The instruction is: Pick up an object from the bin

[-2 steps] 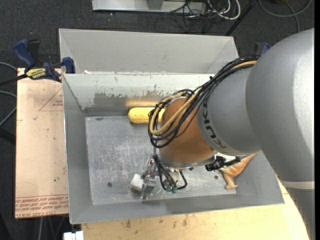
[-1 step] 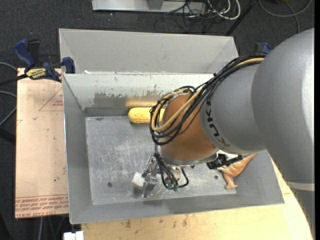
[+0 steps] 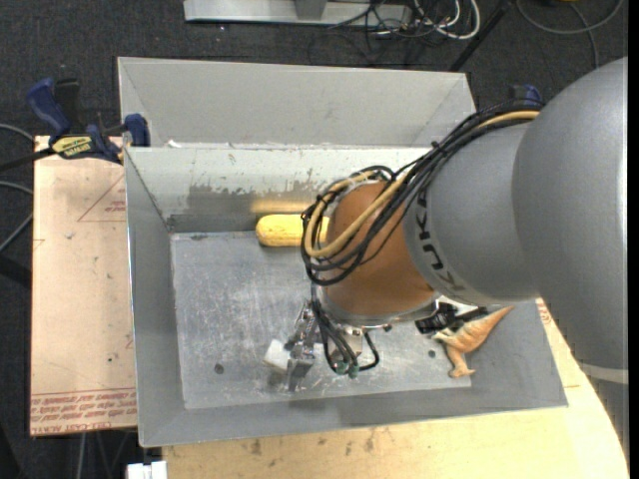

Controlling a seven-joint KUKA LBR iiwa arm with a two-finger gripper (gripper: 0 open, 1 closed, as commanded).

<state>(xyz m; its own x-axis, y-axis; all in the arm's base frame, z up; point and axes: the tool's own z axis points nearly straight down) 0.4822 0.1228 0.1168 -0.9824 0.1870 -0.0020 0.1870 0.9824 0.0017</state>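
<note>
Hanging low over the front floor of the bin (image 3: pixel 200 287) with the gripper (image 3: pixel 300 359), spread or pressed together impossible to tell. Lying just beside it toward the view's left, perhaps touching: small white lump (image 3: pixel 275 351). Well apart: yellow banana-shaped thing (image 3: pixel 278 230) at the back wall.

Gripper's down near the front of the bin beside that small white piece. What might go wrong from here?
1. The gripper sits right by the small white piece, which looks loose; a grasp may just push it aside.
2. Both lie near the bin's front wall, so a scrape against it seems possible.
3. The orange toy animal lies close beside the arm and might get knocked as the arm moves.
</note>
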